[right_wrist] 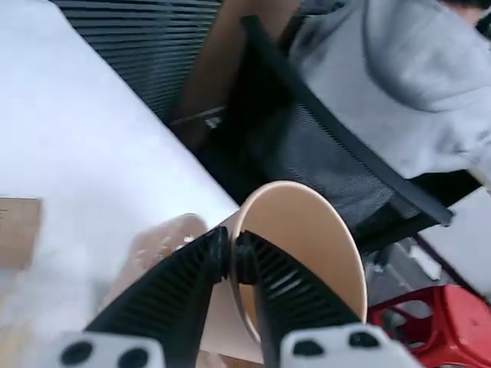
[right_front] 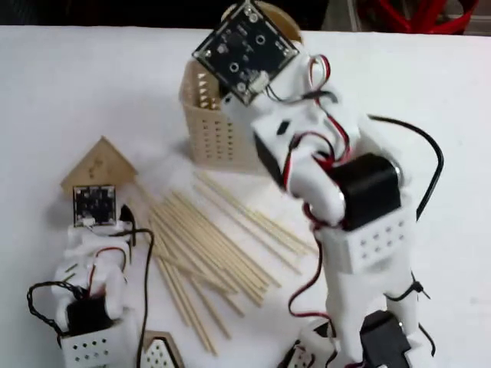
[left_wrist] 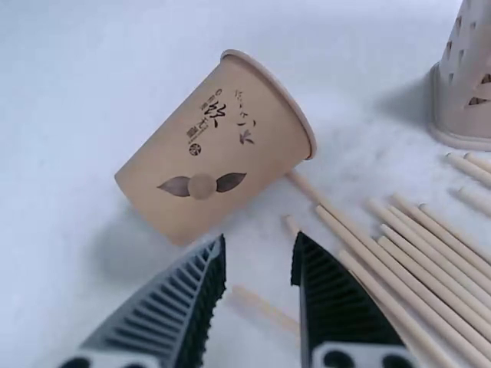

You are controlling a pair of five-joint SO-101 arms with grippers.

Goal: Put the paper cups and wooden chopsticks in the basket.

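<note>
A tan paper cup (left_wrist: pixel 215 146) lies on its side on the white table, also seen in the high view (right_front: pixel 100 163) at the left. My left gripper (left_wrist: pixel 257 257) is open just short of its side, touching nothing. Wooden chopsticks (right_front: pixel 207 238) are scattered across the middle of the table, some beside the cup (left_wrist: pixel 399 238). My right gripper (right_wrist: pixel 230 251) is shut on the rim of a second paper cup (right_wrist: pixel 307 245), held in the air over the beige perforated basket (right_front: pixel 207 126). That cup's rim (right_front: pixel 282 21) peeks out behind the right wrist.
The basket (left_wrist: pixel 464 84) stands upright at the back, near the far table edge. A small beige perforated piece (right_front: pixel 157 353) sits at the front edge between the arm bases. The right arm (right_front: pixel 360 207) rises over the table's right half.
</note>
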